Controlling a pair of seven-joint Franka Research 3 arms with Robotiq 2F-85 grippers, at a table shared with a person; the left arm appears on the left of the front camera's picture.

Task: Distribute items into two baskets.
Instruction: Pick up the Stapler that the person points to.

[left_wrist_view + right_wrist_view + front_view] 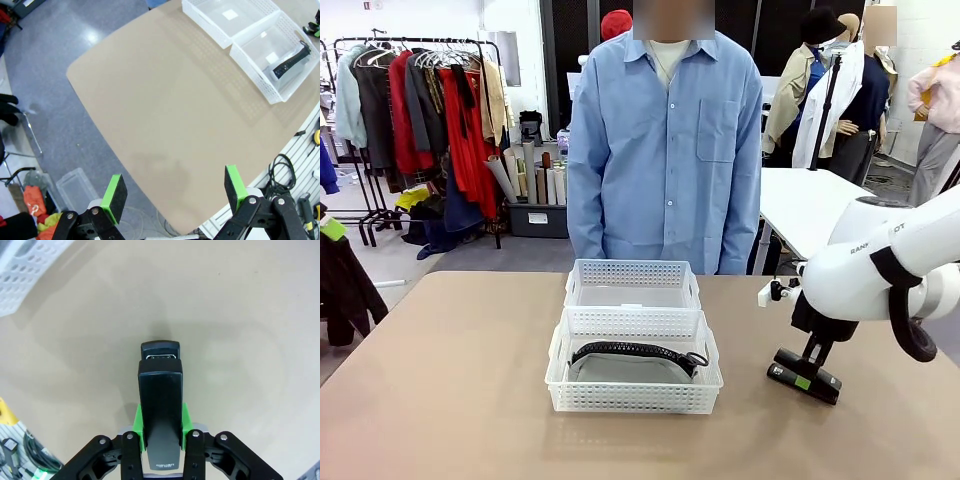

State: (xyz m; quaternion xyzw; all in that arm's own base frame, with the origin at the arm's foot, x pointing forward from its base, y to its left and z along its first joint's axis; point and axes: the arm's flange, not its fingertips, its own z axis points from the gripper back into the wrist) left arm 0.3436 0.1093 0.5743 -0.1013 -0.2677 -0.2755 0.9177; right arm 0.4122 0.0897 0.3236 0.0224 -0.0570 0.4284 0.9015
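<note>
At the table's (pixel 450 390) near right, the right gripper (pixel 807 378) is clamped on the stapler (pixel 160 390). Its green pads pinch the sides, and the stapler's nose sticks out past the fingertips. The stapler is small, black and narrow, and sits low at the tabletop; I cannot tell whether it touches. Bare table lies all round it. At its 9 o'clock stands the near basket (pixel 632 402), holding the grey pouch (pixel 625 368). The far basket (pixel 632 272) sits against the near one at 12 o'clock, with a person (pixel 665 150) beyond. The left gripper (pixel 175 192), fingers wide apart, hangs high over the table's edge.
</note>
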